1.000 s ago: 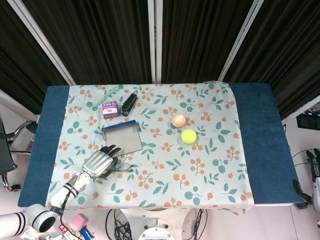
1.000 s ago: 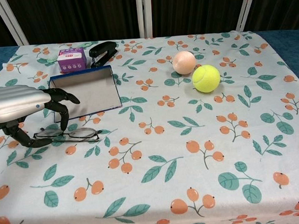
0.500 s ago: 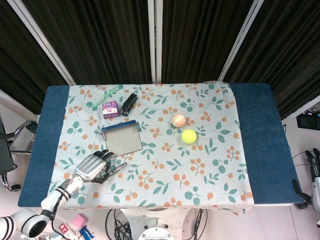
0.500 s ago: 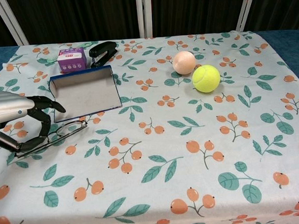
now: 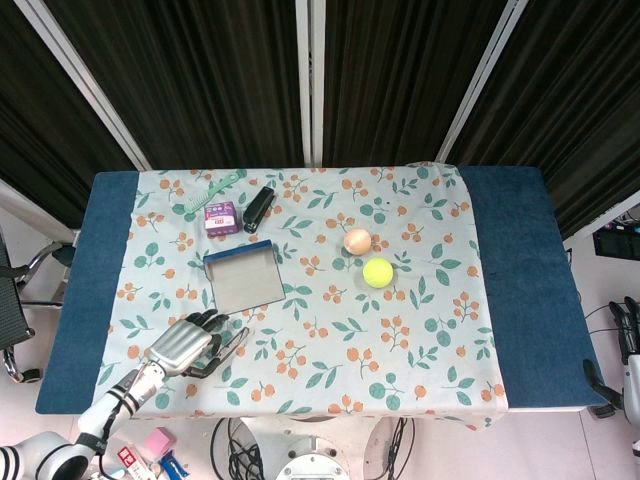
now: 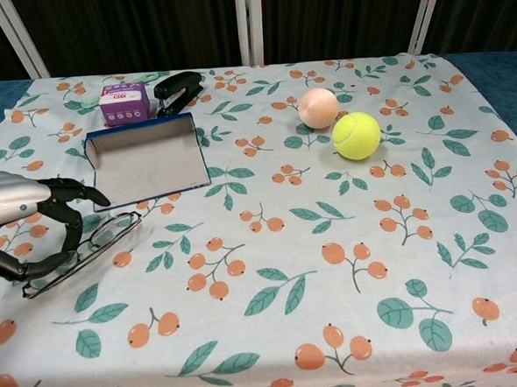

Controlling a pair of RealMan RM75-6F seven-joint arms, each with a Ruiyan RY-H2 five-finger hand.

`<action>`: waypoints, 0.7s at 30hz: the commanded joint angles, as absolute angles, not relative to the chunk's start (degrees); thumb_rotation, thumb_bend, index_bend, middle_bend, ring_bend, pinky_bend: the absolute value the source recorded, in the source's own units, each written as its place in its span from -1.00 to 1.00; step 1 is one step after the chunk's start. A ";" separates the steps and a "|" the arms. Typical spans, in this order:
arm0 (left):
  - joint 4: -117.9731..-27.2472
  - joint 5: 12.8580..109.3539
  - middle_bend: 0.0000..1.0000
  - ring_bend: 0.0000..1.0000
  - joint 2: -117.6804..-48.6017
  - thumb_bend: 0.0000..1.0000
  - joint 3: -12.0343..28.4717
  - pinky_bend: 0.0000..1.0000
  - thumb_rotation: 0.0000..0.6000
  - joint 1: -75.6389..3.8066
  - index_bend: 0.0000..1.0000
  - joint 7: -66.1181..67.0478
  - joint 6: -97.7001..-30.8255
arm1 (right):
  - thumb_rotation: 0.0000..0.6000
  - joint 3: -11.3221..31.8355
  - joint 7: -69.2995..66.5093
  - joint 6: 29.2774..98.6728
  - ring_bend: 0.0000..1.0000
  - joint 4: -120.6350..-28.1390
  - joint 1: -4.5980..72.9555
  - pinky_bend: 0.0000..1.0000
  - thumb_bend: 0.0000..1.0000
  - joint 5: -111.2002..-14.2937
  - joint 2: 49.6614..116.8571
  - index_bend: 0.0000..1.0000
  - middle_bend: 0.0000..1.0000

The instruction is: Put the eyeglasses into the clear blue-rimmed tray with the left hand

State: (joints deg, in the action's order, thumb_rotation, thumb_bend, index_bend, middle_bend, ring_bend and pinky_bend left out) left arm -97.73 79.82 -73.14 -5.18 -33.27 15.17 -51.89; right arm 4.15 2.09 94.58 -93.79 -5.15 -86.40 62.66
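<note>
The eyeglasses, thin and dark-framed, lie slanted near the table's front left. My left hand curls over their left end, fingers above and thumb below, and grips them there. Their right end points toward the tray. The clear blue-rimmed tray sits just behind and to the right of the hand, with nothing in it. My right hand shows at the right edge of the head view.
Behind the tray stand a purple box and a black stapler, with a green comb at the far left. A peach ball and a yellow tennis ball lie right of centre.
My left hand has drawn back toward the front left edge. The eyeglasses came with it and turned from level to slanted.
</note>
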 commanded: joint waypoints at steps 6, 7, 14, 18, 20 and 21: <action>-100.06 79.81 -0.91 -0.90 -72.62 -0.38 -5.69 -0.63 0.13 -32.81 -0.52 17.65 -52.22 | 1.00 4.13 1.71 94.51 -1.00 -93.47 -5.23 -1.00 -0.54 -86.23 62.72 -1.00 -1.00; -100.18 79.77 -0.91 -0.90 -72.63 -0.45 -5.70 -0.63 0.13 -32.79 -0.52 17.75 -52.20 | 1.00 4.12 1.66 94.53 -1.00 -93.42 -5.25 -1.00 -0.54 -86.24 62.72 -1.00 -1.00; -99.71 80.18 -0.91 -0.90 -71.17 -0.47 -4.72 -0.63 -0.01 -32.84 -0.50 17.89 -53.37 | 1.00 4.18 0.85 95.00 -1.00 -93.00 -5.52 -1.00 -0.54 -86.28 62.46 -1.00 -1.00; -100.21 79.54 -0.92 -0.91 -68.31 -0.09 -5.72 -0.63 -0.80 -33.34 -0.34 17.44 -51.01 | 1.00 4.27 0.31 95.21 -1.00 -92.67 -5.65 -1.00 -0.54 -86.22 62.40 -1.00 -1.00; -100.65 79.39 -0.92 -0.92 -66.70 0.06 -6.72 -0.63 -0.99 -33.76 -0.28 17.07 -49.03 | 1.00 4.31 0.06 95.11 -1.00 -92.51 -5.62 -1.00 -0.54 -86.12 62.41 -1.00 -1.00; -100.78 79.40 -0.92 -0.92 -66.17 0.12 -7.15 -0.63 -1.00 -33.88 -0.26 16.95 -48.31 | 1.00 4.31 0.00 95.03 -1.00 -92.44 -5.59 -1.00 -0.54 -86.09 62.44 -1.00 -1.00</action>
State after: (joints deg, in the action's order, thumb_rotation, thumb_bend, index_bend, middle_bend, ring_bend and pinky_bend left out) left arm -100.37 79.59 -67.42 -6.24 -33.48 17.33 -49.70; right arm 4.30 0.00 95.02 -92.44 -5.60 -86.10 62.44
